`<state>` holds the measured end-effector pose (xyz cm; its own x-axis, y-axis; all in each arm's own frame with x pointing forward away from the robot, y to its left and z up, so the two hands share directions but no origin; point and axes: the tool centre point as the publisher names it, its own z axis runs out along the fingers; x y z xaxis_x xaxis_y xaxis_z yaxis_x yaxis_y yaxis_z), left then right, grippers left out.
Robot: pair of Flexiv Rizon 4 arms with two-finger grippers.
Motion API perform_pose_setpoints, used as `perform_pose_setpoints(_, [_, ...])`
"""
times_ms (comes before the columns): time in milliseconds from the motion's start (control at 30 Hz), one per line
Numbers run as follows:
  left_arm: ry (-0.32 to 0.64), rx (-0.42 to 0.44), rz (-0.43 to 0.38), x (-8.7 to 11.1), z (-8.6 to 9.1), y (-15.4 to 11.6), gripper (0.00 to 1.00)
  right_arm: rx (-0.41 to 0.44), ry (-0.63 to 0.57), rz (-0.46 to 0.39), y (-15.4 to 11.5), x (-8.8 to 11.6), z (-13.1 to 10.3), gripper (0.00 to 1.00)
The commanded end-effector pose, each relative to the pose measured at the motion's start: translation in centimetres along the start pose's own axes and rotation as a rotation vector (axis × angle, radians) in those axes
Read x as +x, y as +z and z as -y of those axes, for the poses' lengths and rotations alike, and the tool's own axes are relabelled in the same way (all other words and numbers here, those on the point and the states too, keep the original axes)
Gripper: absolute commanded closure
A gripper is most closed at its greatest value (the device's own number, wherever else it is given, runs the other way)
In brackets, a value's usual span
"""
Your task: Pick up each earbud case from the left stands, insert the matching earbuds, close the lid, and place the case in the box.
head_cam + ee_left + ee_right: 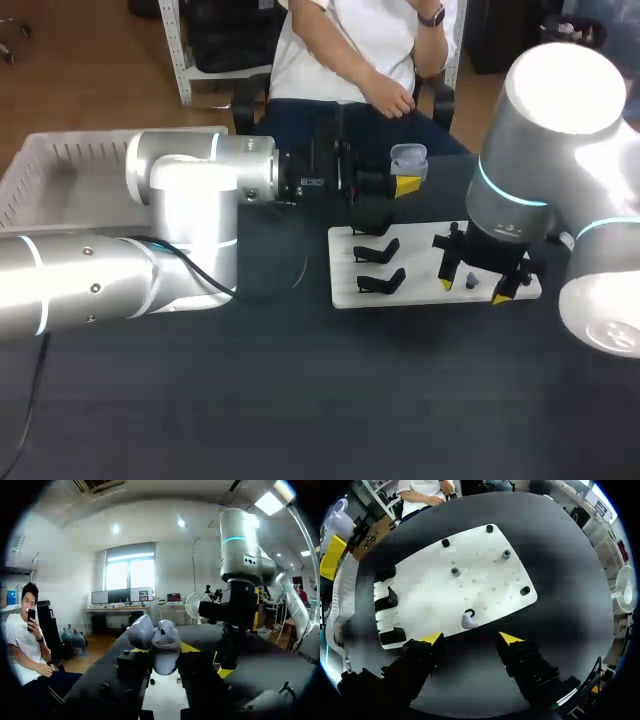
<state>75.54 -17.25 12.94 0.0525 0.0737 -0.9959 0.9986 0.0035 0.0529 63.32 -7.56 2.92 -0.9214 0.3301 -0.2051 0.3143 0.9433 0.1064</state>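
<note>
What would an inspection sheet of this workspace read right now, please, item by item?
Surface: dark table, white board on it.
Job's things: open earbud case held up; three black stands empty; one earbud on the board; white box at the table's left.
Clutter: nothing seen.
End effectors: left end effector shut on the case; right end effector open above the earbud.
Cables: black cable along the left arm.
Surroundings: person in a white shirt seated behind the table.
</note>
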Motion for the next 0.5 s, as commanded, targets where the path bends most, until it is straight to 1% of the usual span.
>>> perform_pose_setpoints(33, [0.004,-0.005,0.003,0.07,0.12,0.03,1.0,0.0,-0.003,0.003,0.34,-0.12,-0.21,0.42])
perform_pose_setpoints(167, [0.004,-0.005,0.003,0.07,0.12,0.03,1.0,0.001,-0.005,0.001,0.48,-0.56,-0.4,0.4])
perform_pose_setpoints(433, [0.004,-0.005,0.003,0.07,0.12,0.03,1.0,0.005,0.004,-0.004,0.99,-0.95,-0.37,0.42])
perform_pose_setpoints(467, [0.004,-0.005,0.003,0.07,0.12,0.03,1.0,0.005,0.006,-0.005,1.04,-0.99,-0.36,0.45])
perform_pose_setpoints(500, [0.004,-0.005,0.003,0.07,0.12,0.03,1.0,0.005,0.007,-0.005,1.06,-0.99,-0.36,0.45])
